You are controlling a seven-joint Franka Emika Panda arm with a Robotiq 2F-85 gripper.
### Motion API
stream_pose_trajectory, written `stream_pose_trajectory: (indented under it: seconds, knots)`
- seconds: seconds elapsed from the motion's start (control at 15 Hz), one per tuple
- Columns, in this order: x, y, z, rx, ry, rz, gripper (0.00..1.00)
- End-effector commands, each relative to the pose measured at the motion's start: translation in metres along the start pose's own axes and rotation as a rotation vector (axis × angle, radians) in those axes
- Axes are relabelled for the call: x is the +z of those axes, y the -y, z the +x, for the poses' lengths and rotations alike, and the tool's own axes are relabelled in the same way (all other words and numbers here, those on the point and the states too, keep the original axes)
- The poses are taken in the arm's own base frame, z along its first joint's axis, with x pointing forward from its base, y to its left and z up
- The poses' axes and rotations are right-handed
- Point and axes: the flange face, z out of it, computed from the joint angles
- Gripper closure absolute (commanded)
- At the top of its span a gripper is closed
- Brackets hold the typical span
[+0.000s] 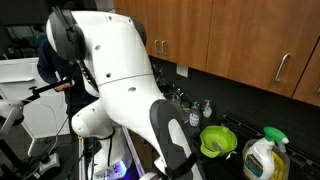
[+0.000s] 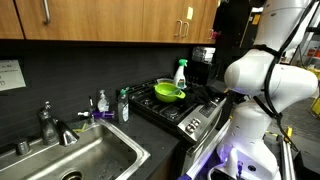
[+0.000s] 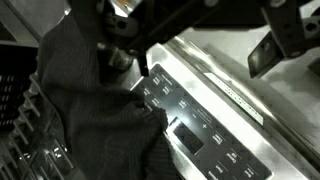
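Jaws stood wide apart on the black two-finger gripper [image 3: 195, 58], open and holding nothing. Its fingers [image 3: 278, 50] showed at the top edge of the wrist view. Just beneath the gripper, towards one finger, lay a dark grey crumpled fabric cloth [image 3: 90, 115], draped over one end of the brushed stainless-steel control panel [image 3: 225, 125] on the stove's front. A loose corner of the cloth overlapped the nearest keys. The rest of the panel, with its rows of touch keys and small dark display, ran bare below the other finger. The gripper hung close above the cloth, but whether a finger touched it could not be told.

In both exterior views the white jointed robot arm [image 2: 262, 75] [image 1: 120, 70] was folded tightly before the stove. Its bulky elbow was raised and its wrist was turned down towards the stove's front, so its own links hid the gripper there.

Beyond the gripper, on the black cooktop, sat a lime-green plastic bowl [image 2: 168, 92] [image 1: 217, 140]. Just beside it stood a white spray bottle with a green trigger head. Well off to one side of the gripper, along the counter, lay a stainless-steel sink [image 2: 100, 155] with a chrome faucet [image 2: 48, 122]. Brown wooden wall cabinets [image 2: 100, 20] hung above.
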Motion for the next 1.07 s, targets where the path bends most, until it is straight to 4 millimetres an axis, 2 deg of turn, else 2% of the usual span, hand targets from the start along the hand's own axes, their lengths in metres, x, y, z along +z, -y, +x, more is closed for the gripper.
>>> stream_pose_trajectory:
  seconds: [0.0,0.13,0.4,0.73,1.0]
  knots:
    - [0.006,0.002,0.010,0.159,-0.084,0.064,0.00]
    - [0.006,0.004,0.012,0.243,-0.108,0.115,0.00]
    - [0.004,0.012,0.008,0.297,-0.131,0.183,0.00]
    - [0.004,0.033,-0.013,0.251,-0.180,0.272,0.00]
    - [0.013,0.054,-0.031,0.207,-0.245,0.311,0.00]
